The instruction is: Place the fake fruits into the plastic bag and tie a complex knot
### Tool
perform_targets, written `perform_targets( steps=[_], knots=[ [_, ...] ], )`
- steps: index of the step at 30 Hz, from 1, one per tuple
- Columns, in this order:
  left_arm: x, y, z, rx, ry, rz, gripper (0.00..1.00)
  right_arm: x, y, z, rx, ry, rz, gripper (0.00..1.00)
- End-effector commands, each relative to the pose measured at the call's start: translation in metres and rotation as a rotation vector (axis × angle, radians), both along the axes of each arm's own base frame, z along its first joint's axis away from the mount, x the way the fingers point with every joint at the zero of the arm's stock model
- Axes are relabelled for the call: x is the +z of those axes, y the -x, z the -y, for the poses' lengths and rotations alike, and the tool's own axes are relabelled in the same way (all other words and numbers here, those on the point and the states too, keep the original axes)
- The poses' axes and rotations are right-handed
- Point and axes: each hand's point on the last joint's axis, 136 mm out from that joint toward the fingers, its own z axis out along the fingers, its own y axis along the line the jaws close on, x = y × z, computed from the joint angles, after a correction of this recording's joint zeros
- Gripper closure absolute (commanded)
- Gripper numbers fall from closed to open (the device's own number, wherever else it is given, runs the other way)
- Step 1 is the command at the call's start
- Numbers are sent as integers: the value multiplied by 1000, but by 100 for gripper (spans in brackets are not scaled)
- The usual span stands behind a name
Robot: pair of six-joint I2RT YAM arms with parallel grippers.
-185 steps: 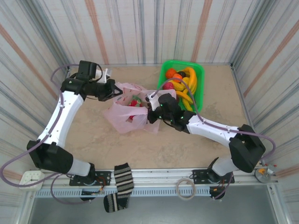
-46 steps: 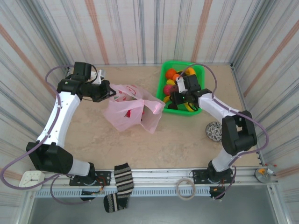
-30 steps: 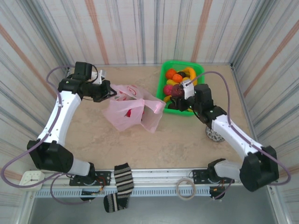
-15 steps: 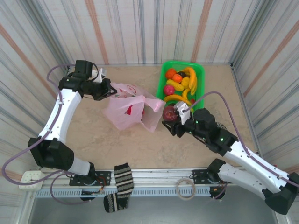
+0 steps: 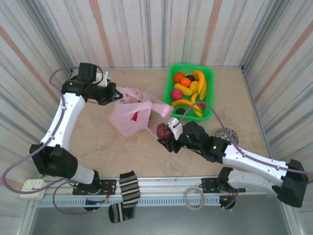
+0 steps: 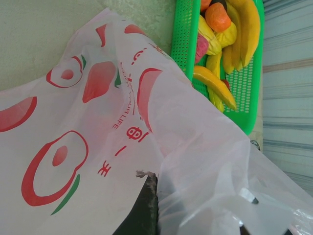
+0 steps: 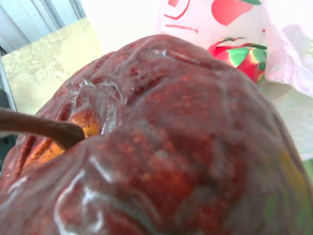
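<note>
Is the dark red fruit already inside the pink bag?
No, the right gripper holds the dark red fruit in the open, just outside the pink bag.

One pink plastic bag [image 5: 128, 120], one green basket [image 5: 211, 85] (several fruits [image 5: 190, 88] inside), one dark red apple [image 5: 163, 130], one striped sock [image 5: 129, 185]

Pink bag [image 5: 128, 117]: translucent, red prints, slumped mid-table, its far-left edge pinched up by the left gripper [image 5: 113, 94]. One red fruit [image 5: 135, 116] shows through it. Dark red apple [image 5: 163, 130], glossy with its stem on, sits clamped in the right gripper [image 5: 166, 136] just beside the bag's right edge. Remaining fruits [image 5: 188, 88] (bananas, orange and pink rounds) are piled in the green basket [image 5: 209, 78].
</note>
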Motion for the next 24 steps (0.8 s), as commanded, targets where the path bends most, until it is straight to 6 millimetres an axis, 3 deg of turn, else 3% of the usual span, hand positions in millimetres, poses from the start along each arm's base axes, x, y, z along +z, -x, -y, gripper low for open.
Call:
perform_targets(
  steps=[1,9,14,24],
  knots=[
    [11,5,2,-69,2,39,100,31,-18,-17,9,-102,38,43],
    [14,9,11,-180,14,87,100,40,-59,-24,-18,-93,93,44],
    [15,13,21,-243,17,111,100,46,-71,-39,0,-107,101,44],
    [8,13,26,-178,40,26,100,37,-51,-83,54,-86,150,44]
  ],
)
